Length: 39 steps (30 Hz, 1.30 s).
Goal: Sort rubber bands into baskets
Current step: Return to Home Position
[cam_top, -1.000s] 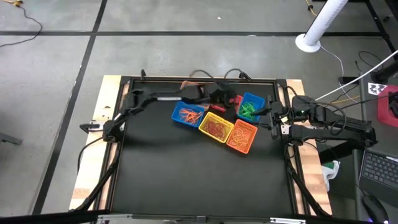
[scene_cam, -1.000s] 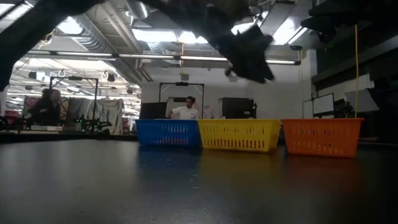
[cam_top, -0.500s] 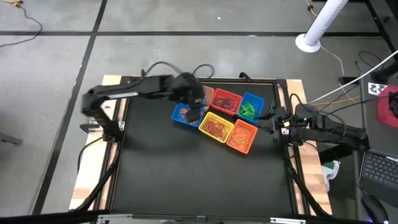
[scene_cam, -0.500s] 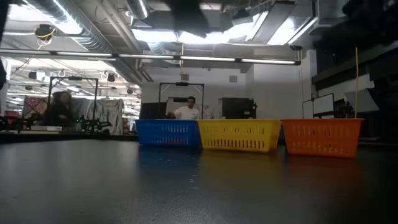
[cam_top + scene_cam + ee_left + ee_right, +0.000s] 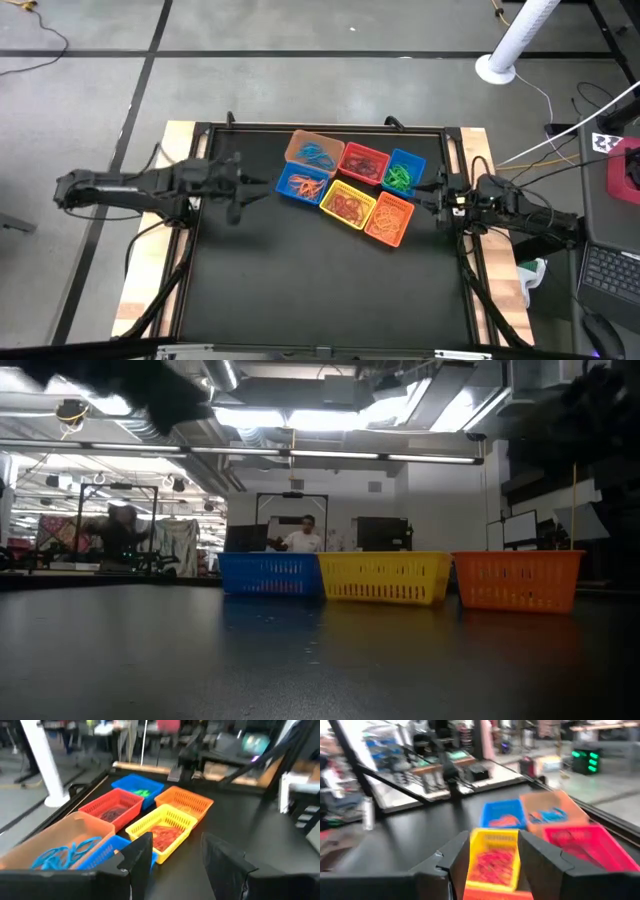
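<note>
High view: the rubber bands (image 5: 347,207) are seen gathered by colour inside the baskets (image 5: 300,141), so the left gripper (image 5: 252,187) is held left of the yellow basket (image 5: 327,197) and the right gripper (image 5: 441,198) right of it, both spread and empty (seemingly nothing is left to pick).

Table (image 5: 320,290): black top, pale wooden border along the left and right sides. Directly on it, clustered in the far half and packed close in two slanting rows of three: far row, tan-orange basket (image 5: 315,150), red basket (image 5: 363,163), right blue basket (image 5: 404,172); near row, left blue basket (image 5: 302,184), yellow basket (image 5: 347,205), orange basket (image 5: 389,217). All six shallow, rectangular, all but the tan-orange one with perforated sides.
</note>
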### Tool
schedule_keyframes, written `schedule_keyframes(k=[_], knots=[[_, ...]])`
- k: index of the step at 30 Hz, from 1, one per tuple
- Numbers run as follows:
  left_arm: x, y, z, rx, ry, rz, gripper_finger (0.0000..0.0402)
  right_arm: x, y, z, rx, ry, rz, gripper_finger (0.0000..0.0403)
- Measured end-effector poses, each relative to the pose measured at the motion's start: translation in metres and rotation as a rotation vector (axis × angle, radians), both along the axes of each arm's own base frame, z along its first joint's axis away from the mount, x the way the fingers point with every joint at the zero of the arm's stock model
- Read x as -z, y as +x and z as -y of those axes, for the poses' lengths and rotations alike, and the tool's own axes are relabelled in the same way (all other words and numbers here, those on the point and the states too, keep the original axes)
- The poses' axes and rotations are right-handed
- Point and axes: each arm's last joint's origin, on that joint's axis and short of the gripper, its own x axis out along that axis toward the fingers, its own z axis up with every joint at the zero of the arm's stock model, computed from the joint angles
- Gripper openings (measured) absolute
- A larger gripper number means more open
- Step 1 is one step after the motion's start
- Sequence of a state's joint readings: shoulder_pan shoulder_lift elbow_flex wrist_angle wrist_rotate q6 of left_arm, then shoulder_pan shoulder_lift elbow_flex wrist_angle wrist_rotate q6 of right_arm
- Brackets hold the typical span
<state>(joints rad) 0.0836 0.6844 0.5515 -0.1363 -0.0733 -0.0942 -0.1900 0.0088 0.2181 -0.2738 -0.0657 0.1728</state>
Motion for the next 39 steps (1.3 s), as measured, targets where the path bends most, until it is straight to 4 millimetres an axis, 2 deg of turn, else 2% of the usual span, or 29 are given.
schedule_keyframes(k=[3, 6, 8, 11, 16, 24, 31, 34, 39], knots=[[0.032, -0.021, 0.005, 0.016, -0.012, 0.110, 0.0166, 0.014, 0.003, 0.003, 0.067, 0.011, -0.047, 0.0168], [0.062, -0.034, 0.008, 0.032, -0.018, 0.199, 0.0166, 0.023, 0.008, 0.004, 0.075, 0.011, -0.004, 0.0168], [0.076, -0.040, 0.009, 0.041, -0.014, 0.276, 0.0166, 0.034, 0.013, 0.004, 0.070, 0.018, 0.014, 0.0168], [0.095, -0.046, 0.010, 0.050, 0.012, 0.351, 0.0166, 0.040, 0.017, 0.005, 0.049, 0.003, 0.100, 0.0168], [0.094, -0.050, 0.010, 0.071, 0.069, 0.359, 0.0166, 0.040, 0.018, 0.004, 0.008, -0.061, 0.081, 0.0168], [0.097, -0.051, 0.010, 0.077, 0.110, 0.327, 0.0166, 0.043, 0.019, 0.004, 0.021, -0.063, 0.052, 0.0168], [0.117, -0.051, 0.010, 0.063, -0.032, 0.136, 0.0166, 0.048, 0.023, 0.005, 0.028, -0.051, -0.012, 0.0168], [0.119, -0.051, 0.010, 0.049, -0.108, 0.116, 0.0166, 0.051, 0.025, 0.006, 0.028, -0.045, -0.048, 0.0168], [0.120, -0.050, 0.010, 0.062, -0.048, 0.098, 0.0166, 0.055, 0.027, 0.006, 0.028, -0.039, -0.088, 0.0168]])
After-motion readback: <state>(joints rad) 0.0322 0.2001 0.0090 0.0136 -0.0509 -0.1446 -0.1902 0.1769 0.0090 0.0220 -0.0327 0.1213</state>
